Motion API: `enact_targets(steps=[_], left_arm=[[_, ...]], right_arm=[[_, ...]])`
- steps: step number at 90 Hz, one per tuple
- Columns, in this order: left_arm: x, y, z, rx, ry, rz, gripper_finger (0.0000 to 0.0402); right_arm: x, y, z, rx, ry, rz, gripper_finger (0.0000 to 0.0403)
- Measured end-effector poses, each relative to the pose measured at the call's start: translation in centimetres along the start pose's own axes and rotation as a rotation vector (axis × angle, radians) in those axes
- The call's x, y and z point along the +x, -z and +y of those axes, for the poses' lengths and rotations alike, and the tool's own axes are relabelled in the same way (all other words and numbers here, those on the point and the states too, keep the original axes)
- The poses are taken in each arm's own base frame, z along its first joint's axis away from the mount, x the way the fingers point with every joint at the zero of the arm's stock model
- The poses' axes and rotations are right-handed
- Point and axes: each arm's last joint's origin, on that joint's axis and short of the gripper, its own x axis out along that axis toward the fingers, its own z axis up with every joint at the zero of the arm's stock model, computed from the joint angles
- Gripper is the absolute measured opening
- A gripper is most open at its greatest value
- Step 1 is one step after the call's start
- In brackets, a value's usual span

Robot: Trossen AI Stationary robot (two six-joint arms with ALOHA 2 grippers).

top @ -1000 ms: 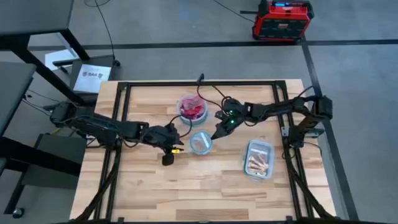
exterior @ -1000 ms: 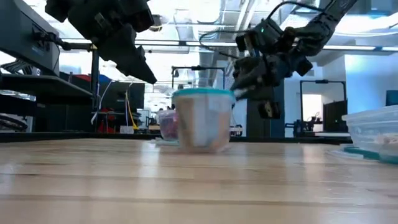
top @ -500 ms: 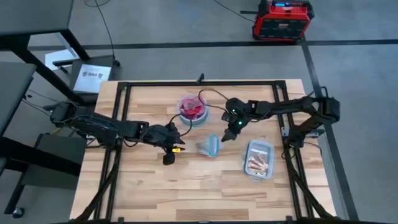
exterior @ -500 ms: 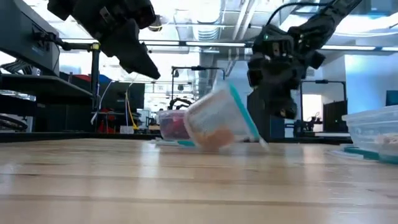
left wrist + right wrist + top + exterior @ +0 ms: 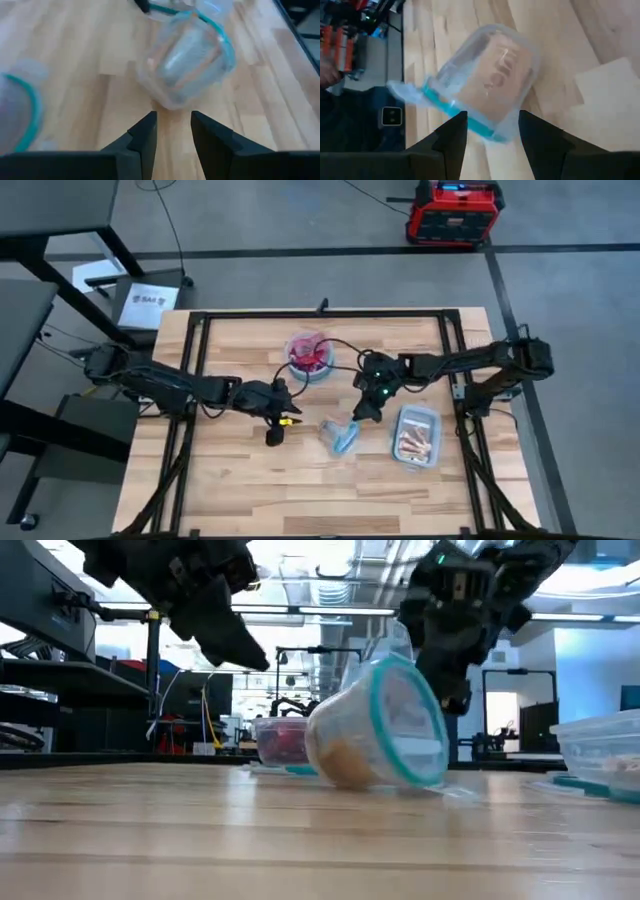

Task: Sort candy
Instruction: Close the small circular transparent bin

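Observation:
A clear round bowl [image 5: 340, 436] with a bluish rim lies on its side on the wood, with orange candy [image 5: 345, 758] inside it. My right gripper [image 5: 362, 413] hangs open just beyond its rim [image 5: 470, 122], one finger on each side in the right wrist view. My left gripper [image 5: 283, 398] hovers left of the bowl, fingers a little apart and holding nothing [image 5: 173, 125]. A second bowl [image 5: 310, 352], standing upright farther back, holds red candy. My right gripper comes at the tipped bowl slanting down from the table's far right. Its open fingers [image 5: 454, 131] straddle the rim. Whether either finger touches the rim, I cannot tell.
A clear rectangular tub [image 5: 417, 436] with light-coloured pieces sits to the right of the tipped bowl. Black frame rails [image 5: 190, 370] run along the table's left, right and far sides. Bare wood lies toward the near edge [image 5: 320, 500].
The bowl with orange candy stood upright three seconds ago. It has tipped over toward the near right and now lies on its side, nearer the front edge. My right gripper, then at its rim, has moved right and then toward the near edge, following it.

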Motion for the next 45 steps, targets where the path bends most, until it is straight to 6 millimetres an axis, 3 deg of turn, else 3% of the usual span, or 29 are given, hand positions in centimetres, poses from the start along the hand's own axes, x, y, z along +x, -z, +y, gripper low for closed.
enact_targets(steps=[9, 19, 33, 45], left_arm=[[1.4, 0.2, -0.1, 0.022, 0.022, 0.022, 0.0107], [2.9, 0.6, -0.1, 0.056, 0.016, 0.062, 0.0107], [4.8, 0.5, -0.1, 0.105, 0.013, 0.083, 0.0107], [5.9, 0.5, -0.2, 0.132, 0.014, 0.097, 0.0107]], right_arm=[[-1.7, 0.9, 1.6, -0.068, 0.110, -0.025, 0.0163], [-2.7, 2.7, 4.8, -0.193, 0.215, -0.082, 0.0163], [-0.2, 5.8, 9.1, -0.402, 0.312, -0.173, 0.0163], [3.0, 7.7, 9.9, -0.463, 0.433, -0.215, 0.0163]])
